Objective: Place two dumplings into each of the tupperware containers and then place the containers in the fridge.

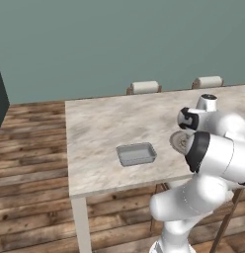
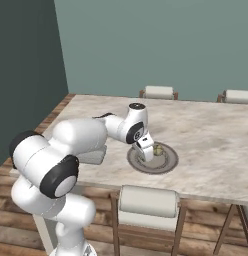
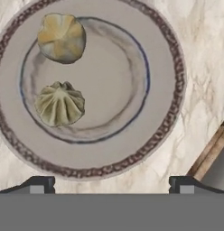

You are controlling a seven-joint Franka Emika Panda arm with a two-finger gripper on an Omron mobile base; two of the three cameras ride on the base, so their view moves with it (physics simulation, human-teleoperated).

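Pincer (image 2: 147, 153) hangs wide open over the brown-rimmed plate (image 3: 170, 90) near the table's (image 1: 100, 128) front edge — picking the first of two dumplings (image 3: 60, 103) (container (image 1: 137, 154) sits apart) — lowering squarely comes next.

Two pleated dumplings (image 3: 62, 37) (image 3: 59, 103) lie apart; empty grey tupperware container (image 1: 137, 154) sits flat.

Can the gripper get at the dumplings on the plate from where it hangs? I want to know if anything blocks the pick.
Probably yes. The gripper hangs open right above the plate, and both dumplings lie bare and apart, with nothing over them. They sit off to one side of the fingers, so a small shift looks needed.
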